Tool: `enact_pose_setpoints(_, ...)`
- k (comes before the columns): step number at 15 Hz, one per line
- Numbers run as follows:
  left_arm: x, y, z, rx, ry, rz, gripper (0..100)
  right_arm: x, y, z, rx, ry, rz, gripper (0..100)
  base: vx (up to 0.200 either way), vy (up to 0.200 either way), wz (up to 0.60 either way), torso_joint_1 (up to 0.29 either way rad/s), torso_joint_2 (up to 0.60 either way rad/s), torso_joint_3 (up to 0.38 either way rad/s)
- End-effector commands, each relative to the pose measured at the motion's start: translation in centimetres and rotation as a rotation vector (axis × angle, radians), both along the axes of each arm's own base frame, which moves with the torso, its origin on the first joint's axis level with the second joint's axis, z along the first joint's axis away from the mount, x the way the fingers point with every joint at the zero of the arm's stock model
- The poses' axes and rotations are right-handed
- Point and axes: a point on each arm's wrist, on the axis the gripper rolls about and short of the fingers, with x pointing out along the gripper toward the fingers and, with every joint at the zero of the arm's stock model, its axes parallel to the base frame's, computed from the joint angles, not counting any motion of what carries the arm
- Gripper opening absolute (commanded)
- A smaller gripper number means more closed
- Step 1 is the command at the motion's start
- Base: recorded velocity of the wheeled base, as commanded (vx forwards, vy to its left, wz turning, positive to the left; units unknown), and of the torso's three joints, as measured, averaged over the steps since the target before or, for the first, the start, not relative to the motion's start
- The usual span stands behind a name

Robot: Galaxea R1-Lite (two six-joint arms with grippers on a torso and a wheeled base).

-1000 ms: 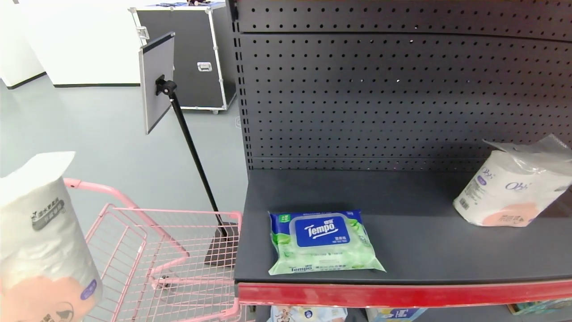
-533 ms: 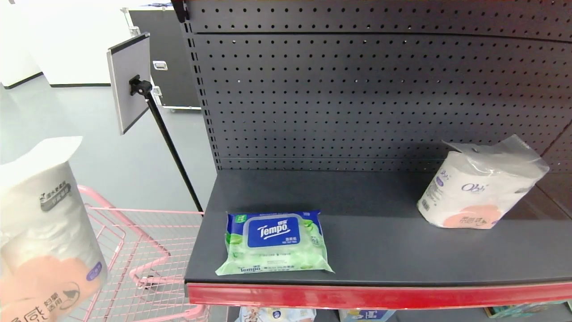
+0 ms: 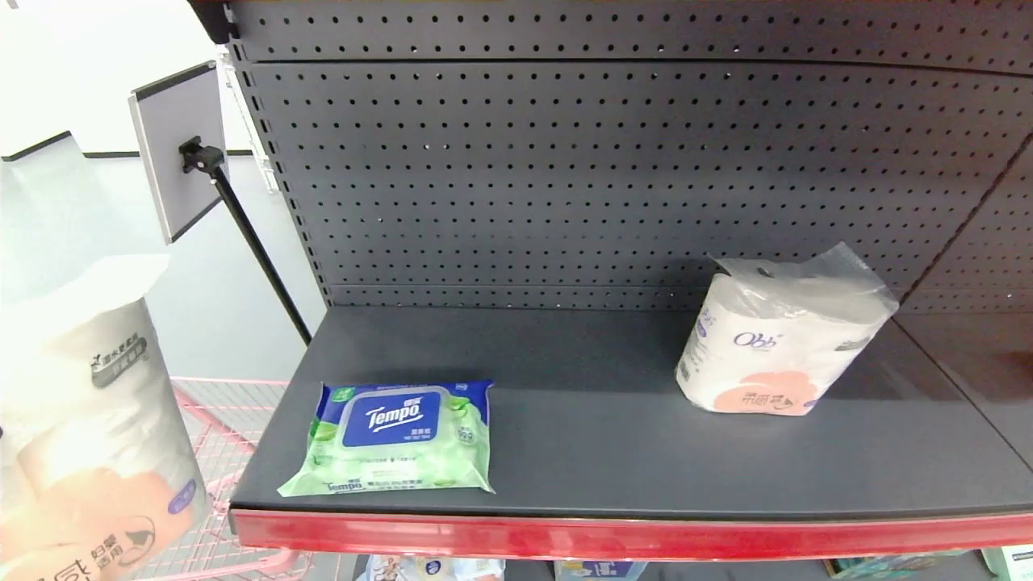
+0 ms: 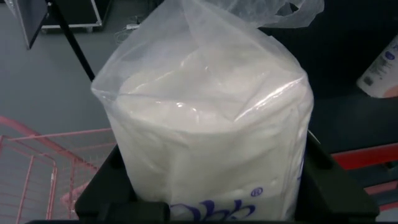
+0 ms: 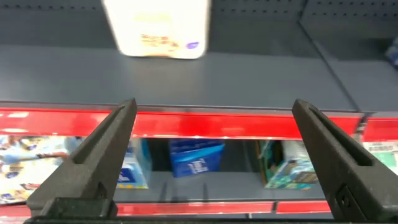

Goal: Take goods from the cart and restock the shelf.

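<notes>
Two packs of toilet paper are in sight, and one of them is mine. The held toilet-paper pack stands upright in my left gripper, low on my left side. The pink wire cart lies below and behind it. From my left wrist I see its clear wrapper bulging up between my dark fingers. They press on both of its sides, so that gripper is pinching the pack. The pack is off the shelf, near the shelf's left end.

On the dark shelf board a flat pack of wet wipes lies face up near the front left corner, close to the red edge strip. The shelved toilet-paper pack sits well to the right of the wipes and farther back. It stands upright, with its loose wrapper end on top.

My right gripper hangs in front of the red strip, its fingers spread wide with nothing between them. Past it my right wrist shows the shelved pack on the board above. Boxed and bagged goods stand on the lower shelf beneath.

A grey sign board on a thin black stand stands left of the shelving, behind the cart.
</notes>
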Motion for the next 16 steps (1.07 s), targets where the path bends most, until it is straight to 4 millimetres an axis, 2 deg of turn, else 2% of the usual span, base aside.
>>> enact_pose_setpoints(1, 0.08, 0.00, -0.02, 0.000, 0.002, 0.000, 0, 0.01, 0.00, 0.00, -0.001, 0.002, 0.000, 100, 0.000, -0.200, 0.00, 0.002, 0.00, 0.002)
enact_pose_setpoints(16, 0.57, 0.02, 0.11, 0.033, -0.004, -0.002, 0, 0.01, 0.00, 0.00, 0.000, 0.001, 0.001, 100, 0.000, -0.200, 0.00, 0.002, 0.00, 0.002)
